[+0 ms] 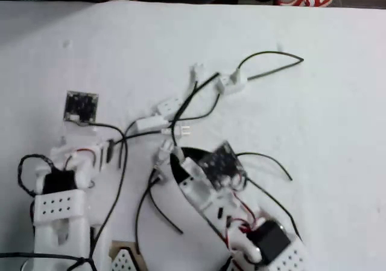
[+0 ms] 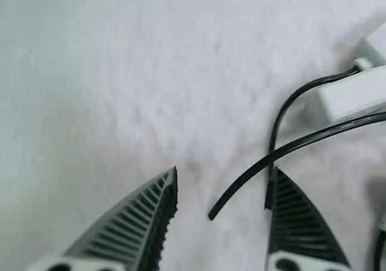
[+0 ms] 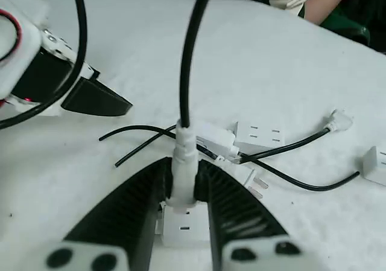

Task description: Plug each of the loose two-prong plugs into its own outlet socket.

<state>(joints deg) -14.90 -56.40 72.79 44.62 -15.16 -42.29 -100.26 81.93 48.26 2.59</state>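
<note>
Now, on my screen the right jaws are pressed together on a white two-prong plug (image 3: 181,165), pinching its body from both sides. Its black cable (image 3: 188,60) rises straight up from it. This plug stands upright directly over a white outlet socket (image 3: 184,227) on the counter (image 3: 271,60). I cannot tell if the prongs are inside its slots. Just beyond that socket lies a second socket (image 3: 260,136), and between the two I see the bare prongs of a loose plug (image 3: 256,184). Well apart from that socket, another loose plug (image 3: 339,120) lies at the end of its own cable. The left jaws are spread wide, low over the counter away from that socket. A loose cable end (image 2: 241,187) lies between them, close by one finger (image 2: 295,223).
</note>
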